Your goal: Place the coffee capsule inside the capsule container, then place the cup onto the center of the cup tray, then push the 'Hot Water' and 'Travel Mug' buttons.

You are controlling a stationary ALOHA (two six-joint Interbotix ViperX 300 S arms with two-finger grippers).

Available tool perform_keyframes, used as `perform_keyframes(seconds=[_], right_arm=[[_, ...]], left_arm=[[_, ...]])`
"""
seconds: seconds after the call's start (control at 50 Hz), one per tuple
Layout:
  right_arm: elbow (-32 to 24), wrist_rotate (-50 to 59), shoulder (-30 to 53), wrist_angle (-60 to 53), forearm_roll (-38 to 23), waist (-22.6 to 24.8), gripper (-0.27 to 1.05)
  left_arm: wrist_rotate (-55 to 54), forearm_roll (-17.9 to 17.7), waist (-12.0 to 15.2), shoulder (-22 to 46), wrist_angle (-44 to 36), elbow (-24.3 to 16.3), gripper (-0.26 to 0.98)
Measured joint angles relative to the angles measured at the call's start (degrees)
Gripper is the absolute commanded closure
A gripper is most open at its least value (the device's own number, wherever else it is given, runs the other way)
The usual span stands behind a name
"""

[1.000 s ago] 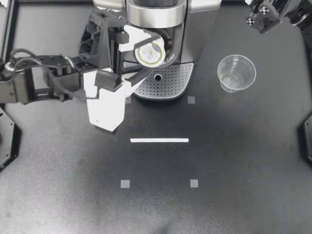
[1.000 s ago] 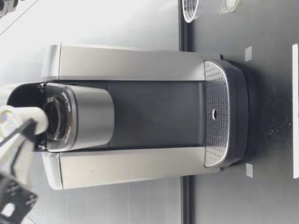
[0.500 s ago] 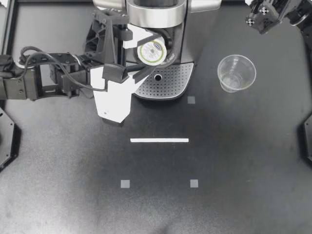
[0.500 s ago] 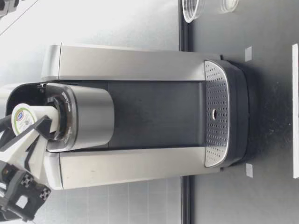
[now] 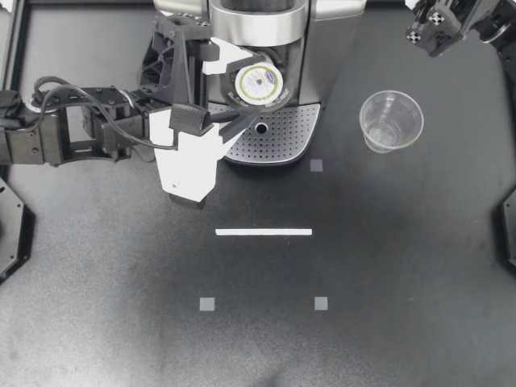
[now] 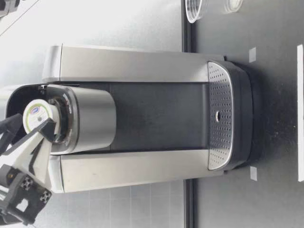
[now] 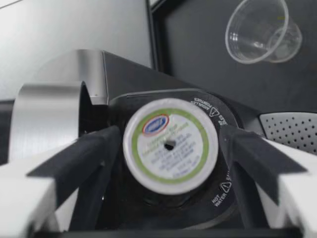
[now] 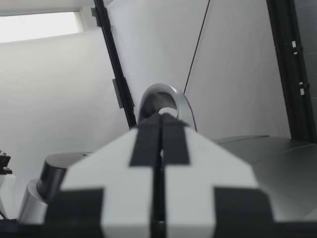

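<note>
**Capsule now in the hole of the coffee machine**

A second ago my left gripper [image 5: 240, 86] held the coffee capsule [image 5: 258, 83] out in front of the hole, tipped to one side. Since then the arm has moved in closer. Now the capsule sits in the round dark capsule container [image 5: 283, 95], its white and green lid facing out and a little tipped. The cup [image 5: 391, 121] and my right gripper [image 5: 427, 31] are where they were before.

In the left wrist view, the two black fingers [image 7: 84, 156] of my left gripper are on the two sides of the capsule. They do not touch it, so the gripper is not holding it. In the right wrist view, the fingers of my right gripper are pressed tight together with nothing between them. That gripper is up high at the far right corner, well away from the cup.

The cup is clear plastic. It stands upright on the table [image 5: 387, 274], to the right of the coffee machine [image 5: 258, 20] and apart from the cup tray [image 5: 282, 135]. The cup tray is grey with many little holes.

The table is black. A white strip [image 5: 264, 232] lies in front of the machine, with small grey squares [image 5: 207, 304] near it. Behind the machine is a pale wall [image 6: 104, 21].
</note>
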Motion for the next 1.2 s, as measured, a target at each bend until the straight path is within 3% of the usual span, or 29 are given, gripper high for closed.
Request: perform_keyframes(seconds=[0.26, 0.8, 1.2], right_arm=[[0.0, 0.0, 0.0, -0.35, 0.0, 0.0, 0.7], [1.76, 2.02, 0.18, -3.43, 0.0, 0.0, 0.7], [1.76, 2.11, 1.05, -3.78, -0.09, 0.0, 0.7]], left_arm=[[-0.09, 0.44, 0.0, -0.44, 0.0, 0.0, -0.01], [-7.47, 11.69, -0.62, -0.35, 0.79, 0.62, 0.0], [-10.2, 15.47, -0.09, -4.39, 0.26, 1.32, 0.0]])
